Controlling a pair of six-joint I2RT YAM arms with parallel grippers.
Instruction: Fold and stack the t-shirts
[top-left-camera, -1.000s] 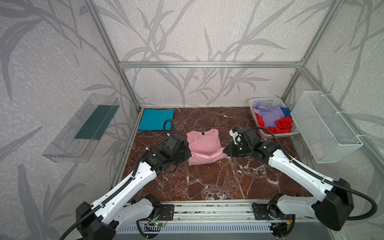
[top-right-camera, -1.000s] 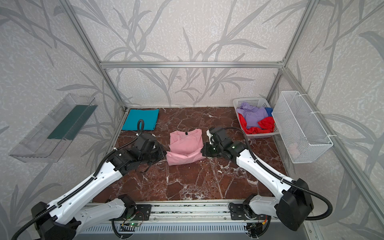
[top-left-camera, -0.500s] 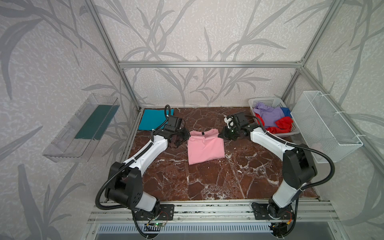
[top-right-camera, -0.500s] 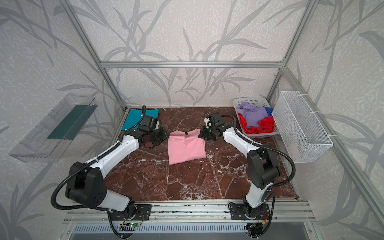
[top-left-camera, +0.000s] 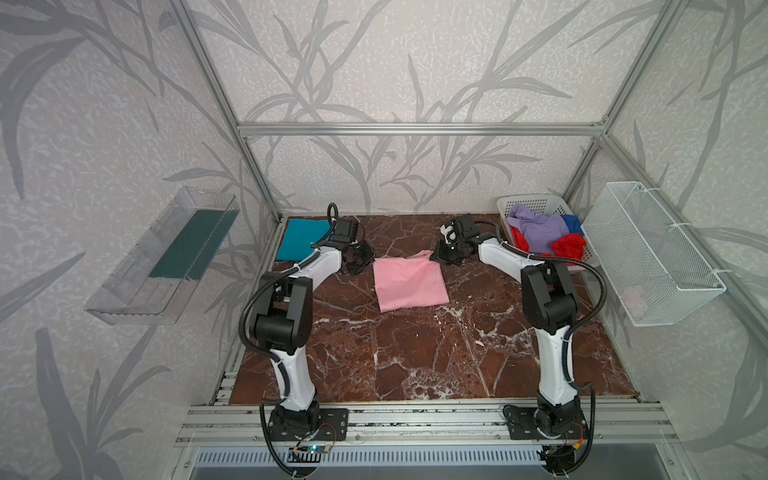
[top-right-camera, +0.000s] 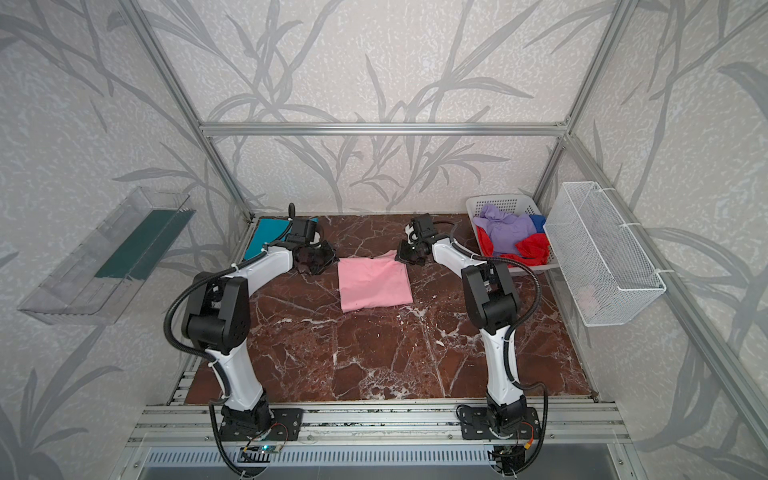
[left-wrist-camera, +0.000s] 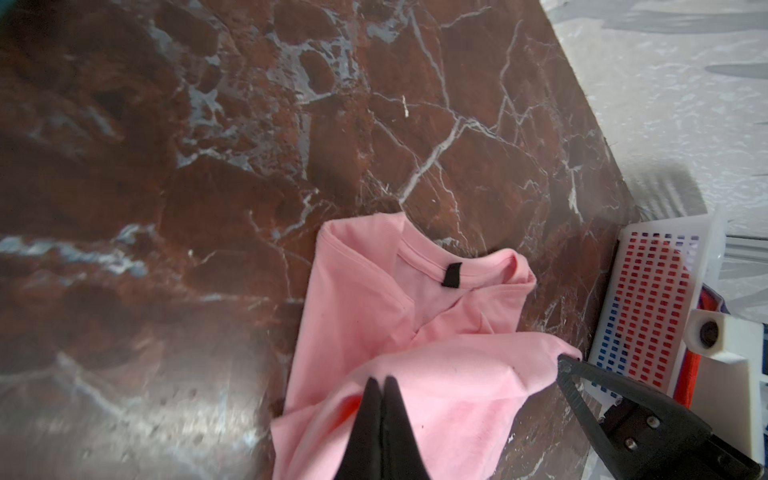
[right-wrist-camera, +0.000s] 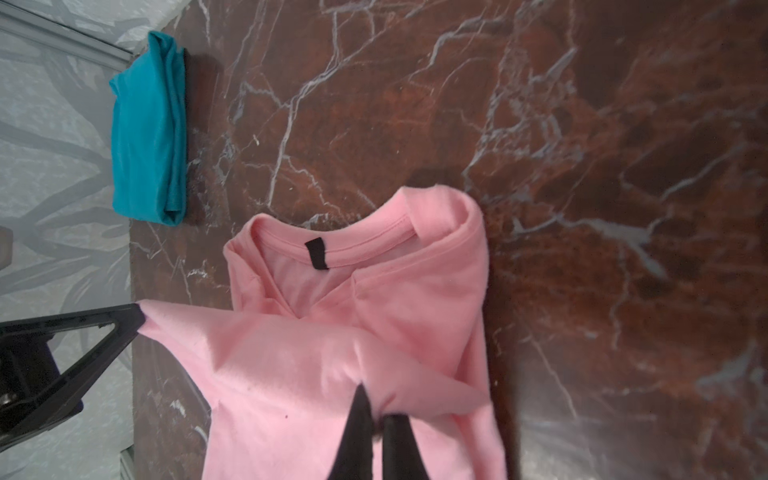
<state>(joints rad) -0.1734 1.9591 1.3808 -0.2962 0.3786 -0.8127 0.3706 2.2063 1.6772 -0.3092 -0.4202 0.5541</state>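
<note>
A light pink t-shirt (top-left-camera: 409, 282) (top-right-camera: 374, 284) lies folded in half on the marble table (top-left-camera: 415, 353). Its near half is laid over towards the collar and black neck label (left-wrist-camera: 451, 275) (right-wrist-camera: 316, 253). My left gripper (top-left-camera: 358, 261) (top-right-camera: 314, 261) (left-wrist-camera: 383, 380) is shut on the folded-over edge at its far left corner. My right gripper (top-left-camera: 443, 257) (top-right-camera: 405, 257) (right-wrist-camera: 376, 401) pinches the far right corner, jaws a thin slit apart with a fold of fabric between them. A folded teal t-shirt (top-left-camera: 297, 243) (right-wrist-camera: 145, 141) lies at the back left.
A white perforated basket (top-left-camera: 536, 203) at the back right holds lavender (top-left-camera: 540, 226), red (top-left-camera: 567, 245) and blue (top-left-camera: 573, 222) shirts. A white wire bin (top-left-camera: 652, 257) hangs on the right wall. On the left wall hangs a clear tray (top-left-camera: 162, 257).
Both grippers carried the pink shirt's near edge from the front to the far end, folding it over. The right jaws are still closed on the fabric.
</note>
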